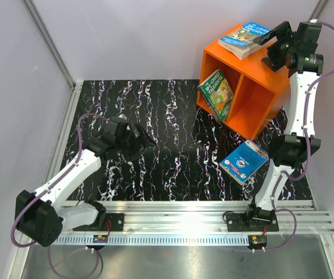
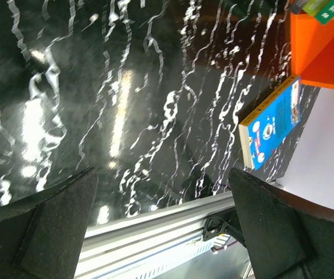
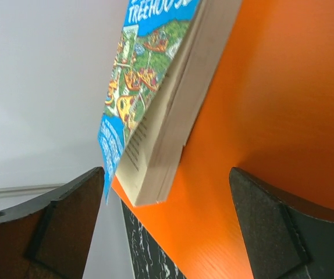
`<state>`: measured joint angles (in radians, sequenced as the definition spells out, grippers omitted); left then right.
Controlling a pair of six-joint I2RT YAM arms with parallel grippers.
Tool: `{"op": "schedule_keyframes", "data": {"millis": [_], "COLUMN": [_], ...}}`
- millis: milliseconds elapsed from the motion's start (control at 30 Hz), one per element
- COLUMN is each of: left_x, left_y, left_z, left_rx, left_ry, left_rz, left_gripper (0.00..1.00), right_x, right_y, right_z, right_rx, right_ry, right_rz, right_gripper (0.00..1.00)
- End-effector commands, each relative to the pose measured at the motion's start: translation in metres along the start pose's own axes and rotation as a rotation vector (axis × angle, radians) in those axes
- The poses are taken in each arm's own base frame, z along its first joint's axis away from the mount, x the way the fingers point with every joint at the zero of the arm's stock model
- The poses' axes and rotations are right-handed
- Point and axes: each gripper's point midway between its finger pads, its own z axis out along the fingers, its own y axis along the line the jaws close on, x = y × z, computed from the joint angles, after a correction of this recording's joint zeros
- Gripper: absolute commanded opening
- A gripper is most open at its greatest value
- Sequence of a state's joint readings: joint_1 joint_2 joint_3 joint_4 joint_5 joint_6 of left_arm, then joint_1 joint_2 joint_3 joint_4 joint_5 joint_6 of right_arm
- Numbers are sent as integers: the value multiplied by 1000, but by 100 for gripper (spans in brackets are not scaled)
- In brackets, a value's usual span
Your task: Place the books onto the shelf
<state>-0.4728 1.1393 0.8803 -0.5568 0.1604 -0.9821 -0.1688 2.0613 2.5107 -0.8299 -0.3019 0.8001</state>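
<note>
The orange shelf (image 1: 265, 72) stands at the back right, its open face toward the table. A blue book (image 1: 244, 39) lies flat on its top. My right gripper (image 1: 267, 36) hovers open at that book's right end; in the right wrist view the book (image 3: 155, 99) rests on the orange top (image 3: 260, 116) between the spread fingers of the gripper (image 3: 167, 169), untouched. A green book (image 1: 216, 93) leans in the left compartment. Another blue book with a round emblem (image 1: 244, 161) lies on the table. My left gripper (image 1: 141, 137) is open and empty over the table's left half.
The left wrist view shows the emblem book (image 2: 274, 122), a corner of the shelf (image 2: 324, 46) and the metal rail (image 2: 155, 224) at the near edge between the open gripper's (image 2: 162, 174) fingers. White walls enclose the black marbled table (image 1: 167, 116).
</note>
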Motion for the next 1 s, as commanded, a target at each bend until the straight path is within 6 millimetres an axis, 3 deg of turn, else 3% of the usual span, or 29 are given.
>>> {"op": "schedule_keyframes", "data": {"millis": [0,100,200,300,467,533,567,600,733,833,867,933,967], "left_x": [-15,-17,-17,-15,-14,-14,-14,-15,-15,-17,-17,-18,-18], "left_y": [-39,-48,-55,-56,-53,-50,-48,-47,-42,-41,-39,-38,-36], "left_z": [0,12,19,26,21,20,18,18,17,16,16,16,18], "left_rx": [121,138,158,157,143,133,128,125,111,110,107,108,107], "left_ry": [-8,18,42,66,68,61,61,56,52,44,43,43,44], "left_rz": [46,41,39,42,62,68,72,72,77,81,81,76,74], "left_gripper": [98,97,96,95,95,95,95,95,95,95,95,95,95], "right_x": [30,20,8,11,14,15,20,15,24,31,33,41,42], "right_y": [-23,-14,-6,-10,-23,-18,-26,-16,-18,-22,-21,-26,-29], "right_z": [-18,-25,-20,-1,33,41,53,52,66,71,70,72,72], "right_rx": [93,75,53,39,32,17,30,8,12,25,25,40,48], "right_ry": [113,69,28,44,45,45,61,47,64,75,79,99,103], "right_rz": [-2,-26,-27,17,96,108,115,106,109,101,96,81,76], "right_gripper": [94,82,82,82,82,83,82,82,81,73,61,46,32]}}
